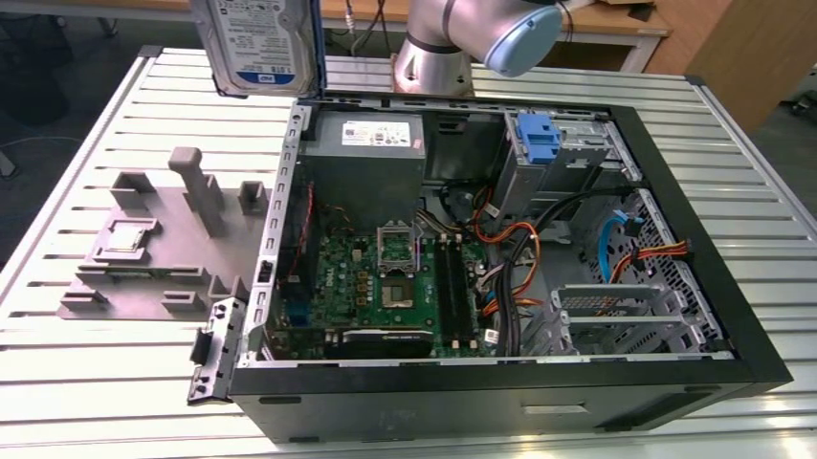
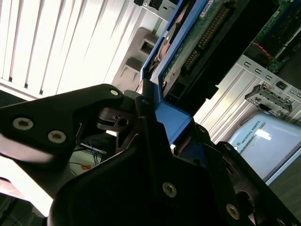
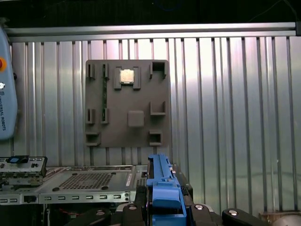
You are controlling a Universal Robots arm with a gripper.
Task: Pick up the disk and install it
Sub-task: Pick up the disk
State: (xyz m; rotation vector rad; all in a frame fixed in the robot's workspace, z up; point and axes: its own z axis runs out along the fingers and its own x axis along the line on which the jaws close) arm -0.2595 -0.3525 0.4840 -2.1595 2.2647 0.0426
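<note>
The disk [image 1: 259, 43], silver-grey with a blue-and-white label, hangs upright above the table at the exterior view's top left, just beyond the open computer case's [image 1: 715, 287] back corner. Its upper part runs out of the picture. In the second wrist view my gripper [image 2: 157, 134] is shut on the disk's blue rail [image 2: 165, 110], and the disk's green circuit-board underside [image 2: 197, 42] reaches away from the black fingers [image 2: 84, 117]. The first wrist view has the blue rail [image 3: 162, 186] standing between the gripper's [image 3: 164, 211] black fingers.
A grey fixture plate [image 1: 166, 239] with upright posts lies on the slatted table beside the case, and a small chip [image 1: 124, 237] sits on it. Inside the case are the motherboard [image 1: 383, 277], a blue latch [image 1: 542, 143] on the drive bay, orange cables and a metal cage [image 1: 619, 320].
</note>
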